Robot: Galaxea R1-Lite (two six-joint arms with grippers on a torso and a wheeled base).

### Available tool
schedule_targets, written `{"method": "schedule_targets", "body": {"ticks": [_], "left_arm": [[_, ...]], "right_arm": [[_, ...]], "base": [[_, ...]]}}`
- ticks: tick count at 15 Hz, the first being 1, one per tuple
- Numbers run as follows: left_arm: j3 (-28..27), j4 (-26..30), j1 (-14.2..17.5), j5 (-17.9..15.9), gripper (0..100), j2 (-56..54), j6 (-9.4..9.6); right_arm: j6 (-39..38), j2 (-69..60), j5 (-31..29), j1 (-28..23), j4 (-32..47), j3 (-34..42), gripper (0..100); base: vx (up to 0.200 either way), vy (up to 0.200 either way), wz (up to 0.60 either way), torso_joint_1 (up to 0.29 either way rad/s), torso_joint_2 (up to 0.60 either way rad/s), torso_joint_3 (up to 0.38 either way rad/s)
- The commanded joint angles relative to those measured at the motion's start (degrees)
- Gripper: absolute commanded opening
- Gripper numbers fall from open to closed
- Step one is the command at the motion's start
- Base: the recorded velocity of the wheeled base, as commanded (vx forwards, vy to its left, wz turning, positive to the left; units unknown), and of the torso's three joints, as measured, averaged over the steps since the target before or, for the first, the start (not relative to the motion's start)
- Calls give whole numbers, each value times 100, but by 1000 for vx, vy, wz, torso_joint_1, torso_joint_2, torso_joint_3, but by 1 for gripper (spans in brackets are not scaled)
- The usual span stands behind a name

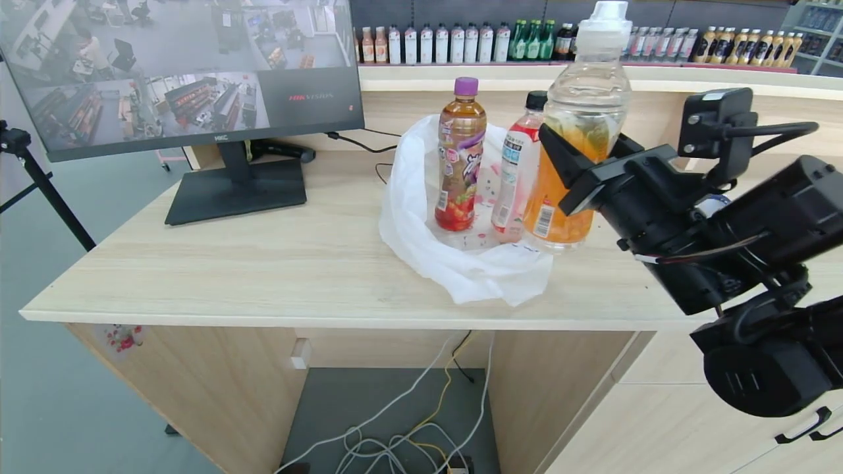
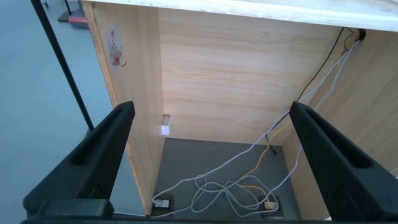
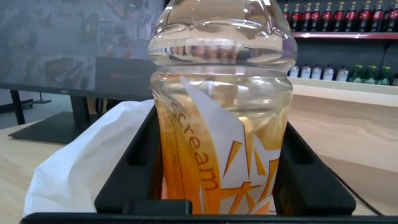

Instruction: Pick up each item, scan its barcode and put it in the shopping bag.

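My right gripper (image 1: 589,161) is shut on a clear bottle of orange drink with a white cap (image 1: 583,125), held upright. Its base is low at the right edge of the white shopping bag (image 1: 421,217). In the right wrist view the same orange bottle (image 3: 221,124) sits between the black fingers (image 3: 130,155) of the right gripper (image 3: 217,168). Inside the bag stand a purple-capped bottle (image 1: 461,158) and a pink bottle with a black cap (image 1: 517,171). My left gripper (image 2: 211,155) is open, below the tabletop, facing the desk's underside.
A monitor (image 1: 184,66) on a black stand occupies the back left of the wooden table (image 1: 263,263). A shelf of bottles (image 1: 461,43) lines the back wall. Loose cables (image 1: 408,428) lie under the desk. A tripod leg (image 1: 39,184) stands at far left.
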State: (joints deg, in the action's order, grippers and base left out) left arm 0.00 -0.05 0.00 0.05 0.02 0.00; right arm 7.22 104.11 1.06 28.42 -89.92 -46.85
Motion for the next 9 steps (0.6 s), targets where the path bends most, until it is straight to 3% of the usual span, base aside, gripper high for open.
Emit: {"method": "schedule_targets", "body": {"ticks": [1, 9], "left_arm": [[0, -4, 0, 4, 100, -2, 0], [0, 5, 0, 4, 100, -2, 0]], "right_arm": [[-1, 435, -1, 164, -8, -237, 0], [-10, 997, 8, 384, -8, -773, 0]], "base": [[0, 0, 0, 0, 0, 0], [0, 0, 0, 0, 0, 0]]}}
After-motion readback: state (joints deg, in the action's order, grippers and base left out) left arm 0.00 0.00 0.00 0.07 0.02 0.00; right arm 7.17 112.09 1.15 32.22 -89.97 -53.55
